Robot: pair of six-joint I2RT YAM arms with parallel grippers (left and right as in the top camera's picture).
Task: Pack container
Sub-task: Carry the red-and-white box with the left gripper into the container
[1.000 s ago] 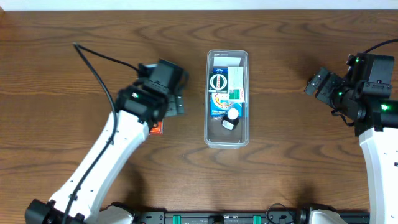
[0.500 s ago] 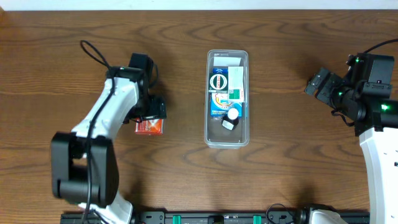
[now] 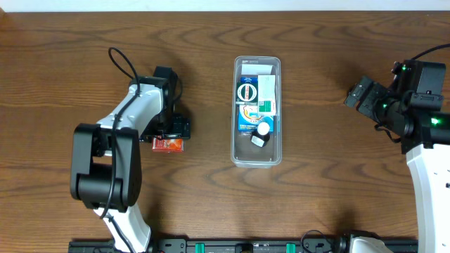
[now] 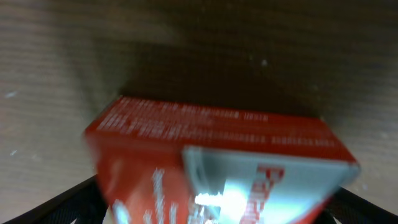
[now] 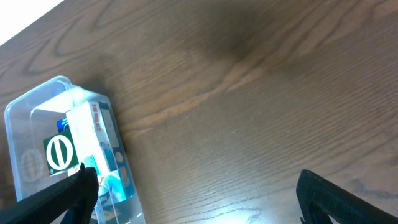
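Observation:
The container (image 3: 256, 157) is a long clear bin at the table's middle, holding several small boxes and a round black-and-white item; its far end also shows in the right wrist view (image 5: 31, 118). A small red box (image 3: 167, 145) lies on the wood left of it. My left gripper (image 3: 173, 129) hangs right over this box. In the blurred left wrist view the red box (image 4: 205, 137) fills the space between my left gripper's (image 4: 217, 214) spread fingers. My right gripper (image 3: 358, 94) is open and empty, right of the container, with bare wood between its fingers (image 5: 193, 186).
A black cable (image 3: 123, 63) loops above the left arm. The left arm's white links (image 3: 105, 169) stretch from the front edge toward the red box. The right arm's body (image 3: 422, 105) stands at the right edge.
The left arm has folded back to the left and its gripper has come down over the red box. The right arm and the container have not moved.

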